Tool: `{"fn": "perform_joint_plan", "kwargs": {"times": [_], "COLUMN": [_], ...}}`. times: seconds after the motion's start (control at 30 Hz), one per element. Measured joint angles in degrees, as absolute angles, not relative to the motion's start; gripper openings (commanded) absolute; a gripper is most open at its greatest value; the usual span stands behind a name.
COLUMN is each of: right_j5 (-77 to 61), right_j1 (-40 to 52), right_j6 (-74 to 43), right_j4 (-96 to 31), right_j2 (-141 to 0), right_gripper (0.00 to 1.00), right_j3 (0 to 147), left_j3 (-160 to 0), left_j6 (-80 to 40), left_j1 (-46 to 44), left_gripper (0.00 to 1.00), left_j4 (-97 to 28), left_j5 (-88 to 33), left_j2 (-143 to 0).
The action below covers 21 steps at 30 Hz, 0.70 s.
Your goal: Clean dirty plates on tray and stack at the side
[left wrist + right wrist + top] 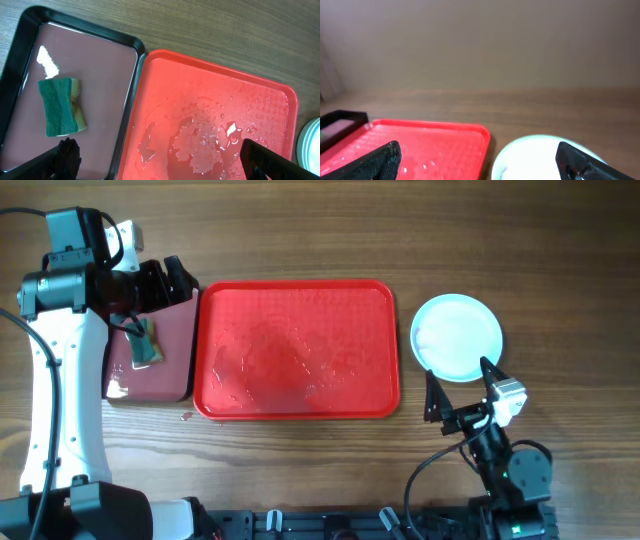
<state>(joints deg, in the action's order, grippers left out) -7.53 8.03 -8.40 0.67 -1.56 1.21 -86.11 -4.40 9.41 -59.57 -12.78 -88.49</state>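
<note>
The red tray (297, 290) lies in the middle of the table, wet and with no plates on it; it also shows in the left wrist view (210, 80) and the right wrist view (430, 142). A stack of plates (457, 336) with a pale aqua rim and a white face sits on the table right of the tray, also in the right wrist view (535, 157). How many plates are in the stack is unclear. My left gripper (160, 280) is open and empty above the maroon tray. My right gripper (460, 385) is open and empty just in front of the plates.
A dark maroon, black-rimmed tray (170, 370) lies left of the red tray and holds a green and yellow sponge (143, 343), also in the left wrist view (60, 106). Water pools on the red tray (200, 140).
</note>
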Motion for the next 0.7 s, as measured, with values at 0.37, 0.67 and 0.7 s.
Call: {"fn": "perform_joint_plan", "kwargs": {"times": [0.37, 0.67, 0.7], "right_j5": [-5.89, -5.89, -5.89], "right_j1": [8.03, 8.03, 8.03], "right_j6": [-9.82, -9.82, -9.82], "right_j4": [0.01, 0.03, 0.03], "right_j2": [-1.17, -1.17, -1.17], "right_gripper": [1.0, 1.0, 1.0], "right_j3": [0.36, 0.36, 0.36], "left_j3": [-86.11, -83.48, -79.92], "left_j6": [-4.4, -4.4, -4.43], "left_j1": [9.41, 9.02, 8.49], "left_gripper": [1.0, 1.0, 1.0], "left_j4": [-59.59, -54.39, -47.13], "left_j5": [-12.78, -11.84, -11.79], "left_j2": [-88.49, -82.37, -77.34]}}
